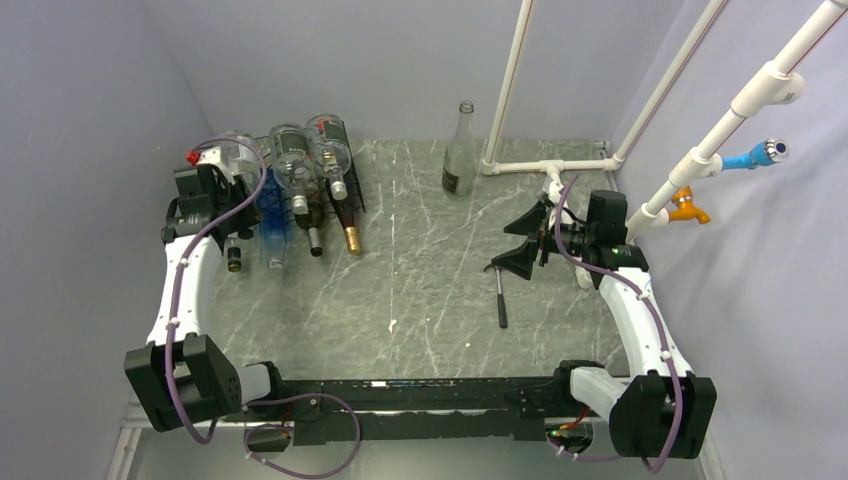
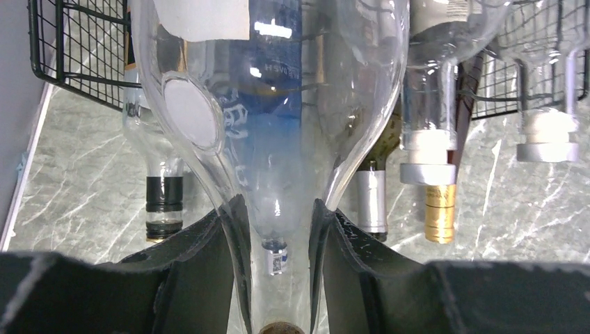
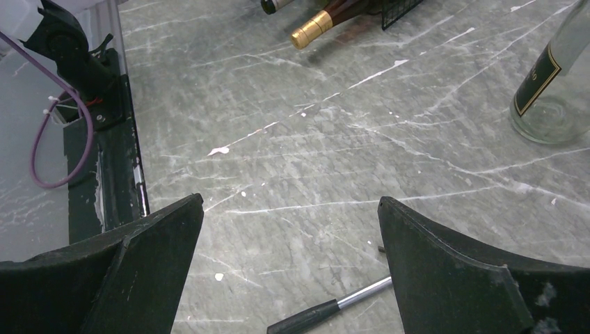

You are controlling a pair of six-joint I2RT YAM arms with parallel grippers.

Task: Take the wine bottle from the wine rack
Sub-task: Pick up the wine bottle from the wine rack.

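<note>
Worktop point(image 1: 420, 290): grey marbled surface, with both arms mounted at its near edge.

Wine rack point(image 1: 357, 190): black wire, standing at the far left of the worktop. It carries several bottles lying with their necks toward the arms. The overhead view shows its place and full load. The left wrist view shows only its mesh point(image 2: 76, 49) behind the bottles.

Wine bottle point(image 2: 278, 125): clear glass, at the left end of the rack, neck pointing toward the arm. From overhead the left arm covers most of it. The left wrist view shows its shoulder and neck filling the middle of the picture.

Left tool point(image 2: 278, 229): closed narrow, pinching the neck of the wine bottle. Both fingers point(image 2: 226, 243) press the glass where the shoulder tapers into the neck. This contact can be seen only from the left wrist.

Right tool point(image 3: 290, 200): spread wide, holding nothing and touching nothing. It hangs above bare worktop on the right side, well apart from the rack.

Standing bottle point(image 1: 460, 155): clear, upright, at the far middle of the worktop. The right wrist view catches only its labelled lower part point(image 3: 549, 90).

Gold-capped bottle point(image 1: 350, 235): at the right end of the rack, low down, its neck reaching past the wire. It appears in all three views.

Rod point(image 1: 500, 300): thin, with a dark grip, lying flat on the worktop below the right tool. The right wrist view shows it between the two fingers at the bottom edge point(image 3: 327, 309).
</note>
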